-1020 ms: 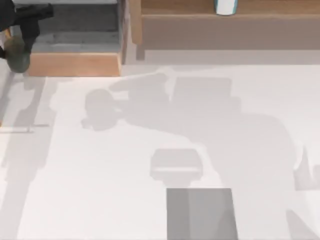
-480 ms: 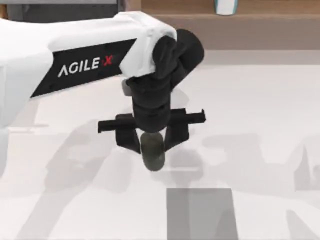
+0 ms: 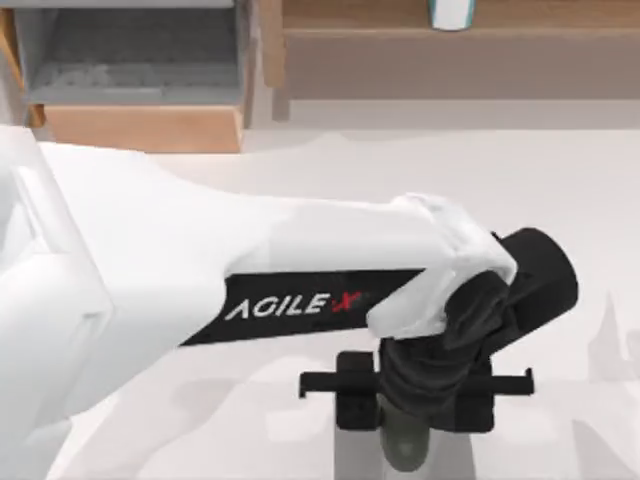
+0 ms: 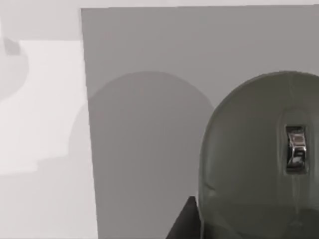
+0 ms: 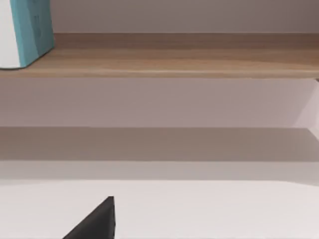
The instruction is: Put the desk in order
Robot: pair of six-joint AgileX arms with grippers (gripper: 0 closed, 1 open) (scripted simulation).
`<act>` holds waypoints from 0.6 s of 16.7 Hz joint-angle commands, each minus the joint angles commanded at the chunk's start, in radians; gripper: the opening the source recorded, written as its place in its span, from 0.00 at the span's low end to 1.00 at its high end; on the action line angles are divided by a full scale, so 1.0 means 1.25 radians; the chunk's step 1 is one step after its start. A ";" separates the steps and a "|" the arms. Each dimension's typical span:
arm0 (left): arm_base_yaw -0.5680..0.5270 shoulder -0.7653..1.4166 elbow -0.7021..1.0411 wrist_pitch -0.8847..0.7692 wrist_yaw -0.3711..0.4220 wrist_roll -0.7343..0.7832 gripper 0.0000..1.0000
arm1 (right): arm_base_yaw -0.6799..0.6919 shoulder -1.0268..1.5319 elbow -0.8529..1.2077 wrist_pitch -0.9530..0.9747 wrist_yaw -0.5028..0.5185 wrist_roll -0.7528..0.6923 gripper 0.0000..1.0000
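My left gripper (image 3: 405, 438) is shut on a grey-green computer mouse (image 3: 405, 452) and holds it over the small grey mouse pad (image 3: 350, 462) at the front middle of the white desk (image 3: 570, 190). In the left wrist view the mouse (image 4: 254, 164) with its silver scroll wheel hangs above the pad (image 4: 144, 99), one dark finger (image 4: 187, 224) beside it. I cannot tell whether the mouse touches the pad. A dark piece of my right gripper (image 5: 94, 221) shows low in the right wrist view, near the desk surface (image 5: 209, 209).
An open wooden drawer unit (image 3: 140, 125) stands at the back left. A long wooden shelf (image 3: 460, 50) runs along the back edge, bearing a white and teal container (image 3: 450, 12), also seen as a teal-sided container (image 5: 27, 30). My left arm's white link (image 3: 200, 280) crosses the desk's left half.
My left arm has swung from the drawer unit at the back left across to the front middle, carrying the mouse, and now holds it over the mouse pad.
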 joint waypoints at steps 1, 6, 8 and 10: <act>-0.008 -0.001 -0.005 0.007 -0.004 -0.007 0.00 | 0.000 0.000 0.000 0.000 0.000 0.000 1.00; -0.012 -0.002 -0.008 0.010 -0.006 -0.010 0.00 | 0.000 0.000 0.000 0.000 0.000 0.000 1.00; -0.009 0.000 -0.006 0.008 -0.004 -0.008 0.00 | 0.000 0.000 0.000 0.000 0.000 0.000 1.00; -0.015 -0.004 -0.001 0.017 -0.002 -0.004 0.00 | 0.000 0.000 0.000 0.000 0.000 0.000 1.00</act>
